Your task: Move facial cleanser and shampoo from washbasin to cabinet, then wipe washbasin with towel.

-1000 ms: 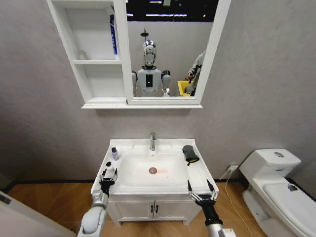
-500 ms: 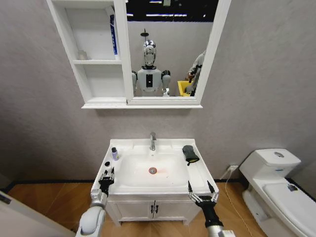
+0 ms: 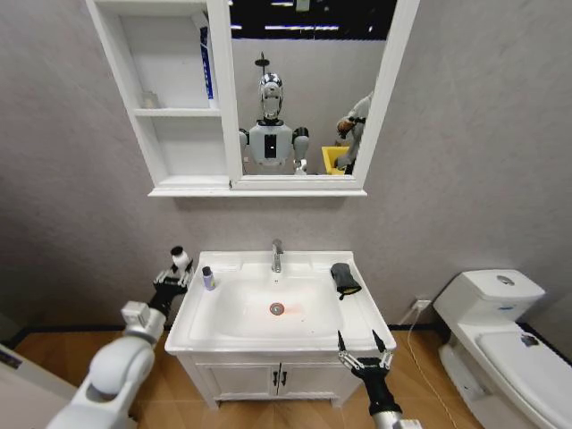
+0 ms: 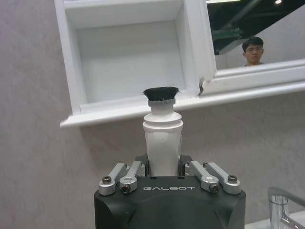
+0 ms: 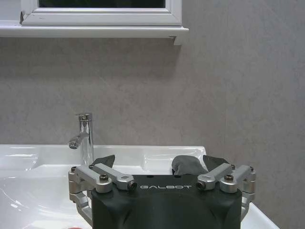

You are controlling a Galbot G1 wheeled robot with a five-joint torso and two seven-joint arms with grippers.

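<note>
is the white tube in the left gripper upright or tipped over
Upright: the white tube stands black cap up in the left gripper, below the cabinet.

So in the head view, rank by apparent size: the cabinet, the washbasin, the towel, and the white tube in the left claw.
1. Cabinet
2. Washbasin, slightly smaller than the cabinet
3. Towel
4. White tube in the left claw, looking smaller than the towel, though they're close.
</note>
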